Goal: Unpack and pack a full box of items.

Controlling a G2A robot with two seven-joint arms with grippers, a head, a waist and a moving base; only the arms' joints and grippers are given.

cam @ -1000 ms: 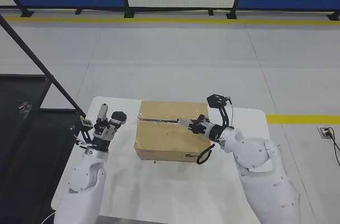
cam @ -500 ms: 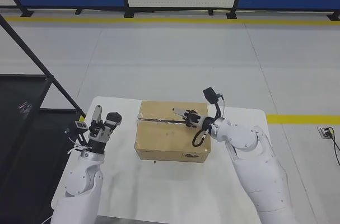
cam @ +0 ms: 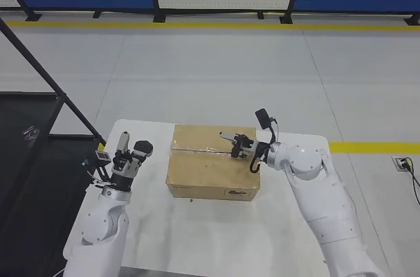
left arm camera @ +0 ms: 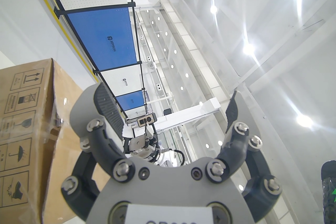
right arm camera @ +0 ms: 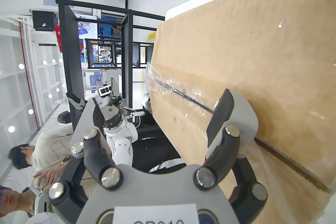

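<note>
Two pincers: left pincer and right pincer, both spread wide, grasping nothing.
Left pincer: upright above the white table, cardboard box just to its right.
Cardboard box: closed, between the pincers, clear tape along its top seam.
Right pincer: low over the box's top, just beside the taped seam; whether it touches, I cannot tell.

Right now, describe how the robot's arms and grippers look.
The left arm and right arm have white shells. The left gripper and right gripper share grey plates, black links, silver screws and ribbed black pads. A black cable loops by the right wrist.
</note>
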